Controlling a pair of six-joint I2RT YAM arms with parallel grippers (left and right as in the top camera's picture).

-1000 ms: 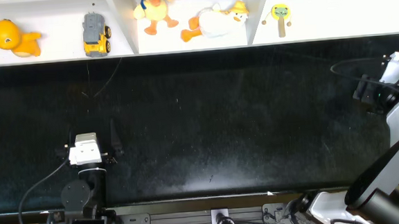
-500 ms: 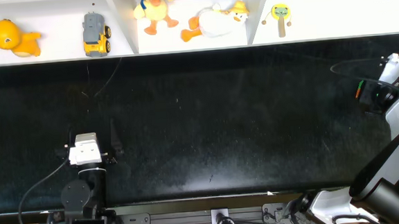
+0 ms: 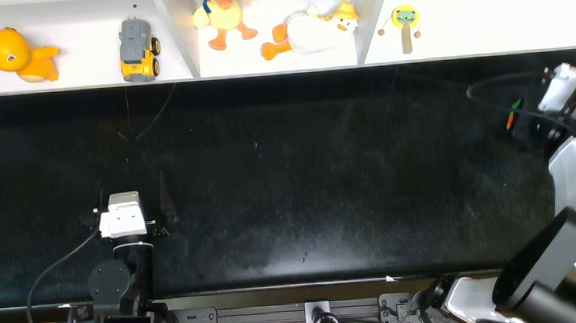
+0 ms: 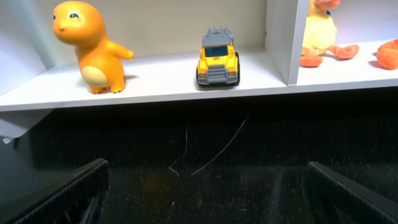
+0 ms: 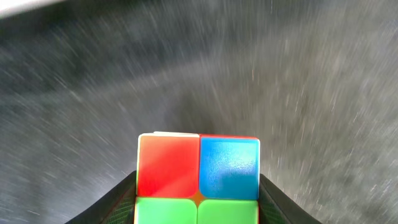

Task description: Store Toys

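My right gripper (image 5: 198, 190) is shut on a small colour puzzle cube (image 5: 198, 177) with red, blue and green squares, held above the black tabletop. From above, that gripper (image 3: 522, 127) and cube (image 3: 513, 119) hang at the far right, short of the white shelf (image 3: 481, 39). Near its base at the lower left, my left gripper (image 3: 165, 204) is held well above the table. Its fingers (image 4: 74, 193) stand wide open with nothing between them, facing the shelf.
The shelf's compartments hold an orange dinosaur (image 3: 23, 52), a yellow truck (image 3: 139, 48), a yellow duck plush (image 3: 223, 13), a white duck plush (image 3: 310, 30) and a small rattle toy (image 3: 405, 22). White dividers (image 4: 280, 37) separate them. The black table (image 3: 319, 180) spans the middle.
The right arm has lifted and swung toward the shelf with the cube held in its gripper. The left arm has stayed still.
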